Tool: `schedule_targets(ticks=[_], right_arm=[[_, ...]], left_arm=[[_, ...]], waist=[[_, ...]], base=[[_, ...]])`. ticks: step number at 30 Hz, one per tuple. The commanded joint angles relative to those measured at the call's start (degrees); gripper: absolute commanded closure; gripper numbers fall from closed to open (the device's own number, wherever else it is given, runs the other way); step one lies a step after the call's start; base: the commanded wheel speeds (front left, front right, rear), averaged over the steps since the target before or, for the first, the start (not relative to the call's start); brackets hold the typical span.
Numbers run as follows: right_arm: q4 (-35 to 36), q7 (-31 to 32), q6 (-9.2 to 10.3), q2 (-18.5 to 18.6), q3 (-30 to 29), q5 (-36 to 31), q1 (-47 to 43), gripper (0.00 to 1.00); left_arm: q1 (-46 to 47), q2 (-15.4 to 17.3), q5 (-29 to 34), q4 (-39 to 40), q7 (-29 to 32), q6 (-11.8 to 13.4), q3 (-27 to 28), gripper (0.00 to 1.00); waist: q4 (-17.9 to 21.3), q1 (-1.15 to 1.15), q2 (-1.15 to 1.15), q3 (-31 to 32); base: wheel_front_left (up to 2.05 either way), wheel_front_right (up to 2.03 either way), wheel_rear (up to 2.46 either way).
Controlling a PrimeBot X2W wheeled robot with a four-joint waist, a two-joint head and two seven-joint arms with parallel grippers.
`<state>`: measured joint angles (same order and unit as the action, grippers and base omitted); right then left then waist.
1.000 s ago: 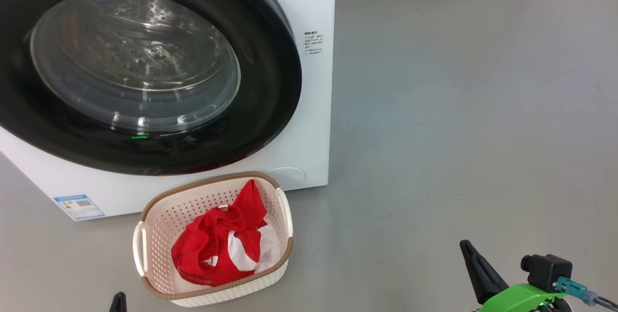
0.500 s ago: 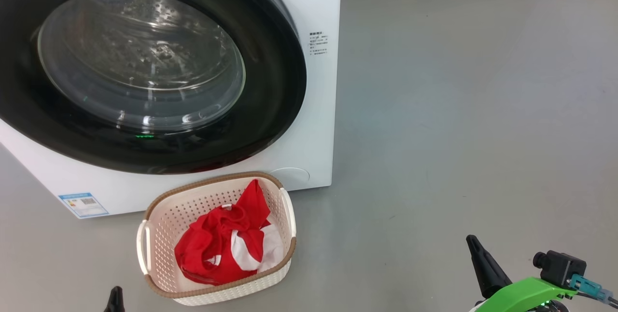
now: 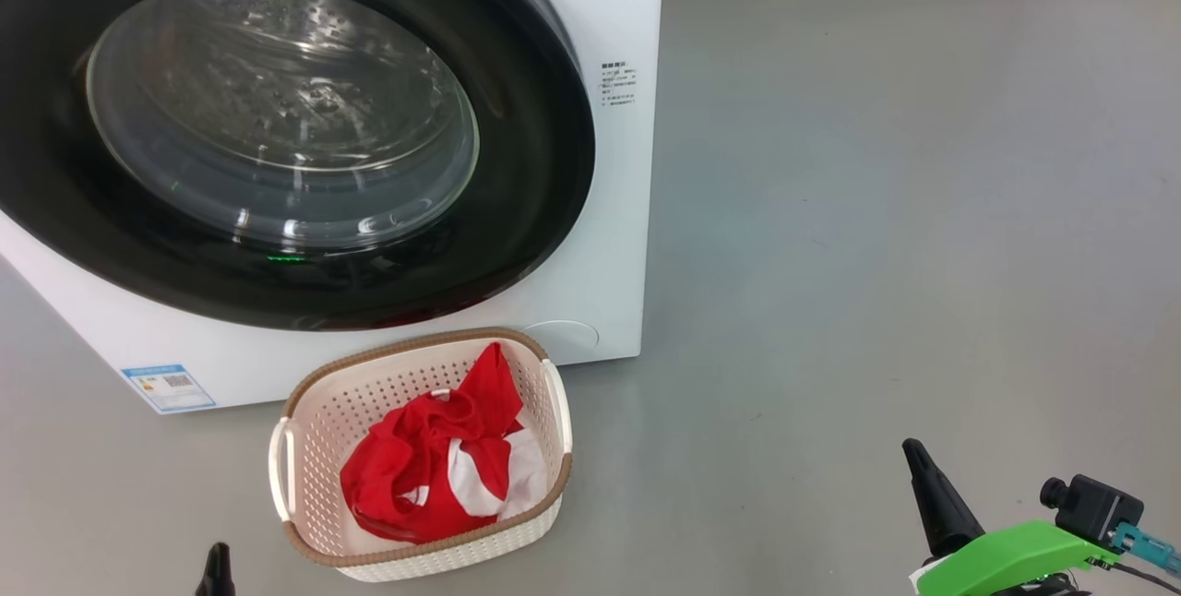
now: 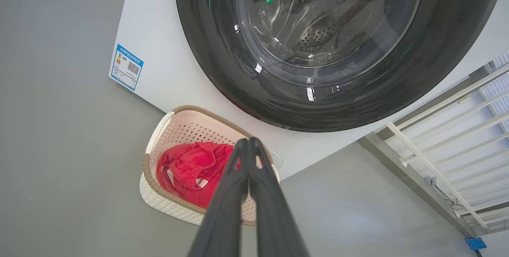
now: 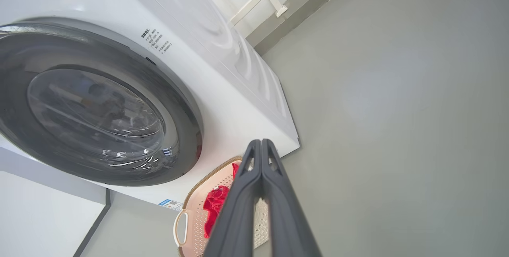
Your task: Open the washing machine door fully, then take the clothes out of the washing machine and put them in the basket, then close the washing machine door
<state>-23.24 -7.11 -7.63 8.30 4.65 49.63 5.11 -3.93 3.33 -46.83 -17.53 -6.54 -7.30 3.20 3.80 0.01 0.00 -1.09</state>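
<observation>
Clothes (image 3: 434, 467) of soft bright red cloth with white parts lie bunched inside the small cream plastic basket (image 3: 318, 411), which has perforated sides, a brown woven-look rim and white side handles. The basket stands on the smooth grey floor (image 3: 876, 208) just in front of the big white front-loading washing machine (image 3: 609, 15). It is below the lowest part of the door, between the small blue label (image 3: 168, 386) at the machine's low left front and the round white cap (image 3: 572, 335) at its low right front.

The large round washing machine door (image 3: 526, 236), with a wide glossy black rim and a bulging clear glass window, lies flat against the front of the machine, closed. Through the glass I see the steel drum with its holes, and a small green light shows low in the door.

My left gripper (image 4: 249, 142) has its two long dark fingers pressed together tip to tip, pinching nothing. It points toward the washing machine from the near side of the basket. My right gripper (image 5: 260, 143), on a bright green mount (image 3: 1006, 554), is also pressed together and holds nothing. It is over bare floor, well apart from the machine, off its right front corner. Beyond the machine's right side I see a white railing (image 4: 449, 129).
</observation>
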Motion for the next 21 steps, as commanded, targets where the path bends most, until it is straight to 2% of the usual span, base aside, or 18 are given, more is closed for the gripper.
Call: schedule_targets(ticks=[1, 21], right_arm=[[1.77, 0.28, 0.05, 0.00, -0.23, 1.48, 1.29, 1.00], [3.71, 3.64, 0.08, -1.31, -2.94, 12.23, 1.22, 1.00]], left_arm=[[3.01, 0.53, -1.72, 1.65, 0.38, -0.08, 1.05, 1.00], [4.86, 0.27, -13.02, 2.13, 3.67, -0.11, 1.66, 1.00]], waist=[[-0.08, 0.00, 0.00, 0.02], [-1.04, 0.00, 0.00, 0.25]], base=[[0.00, 0.00, 0.00], [0.00, 0.00, 0.00]])
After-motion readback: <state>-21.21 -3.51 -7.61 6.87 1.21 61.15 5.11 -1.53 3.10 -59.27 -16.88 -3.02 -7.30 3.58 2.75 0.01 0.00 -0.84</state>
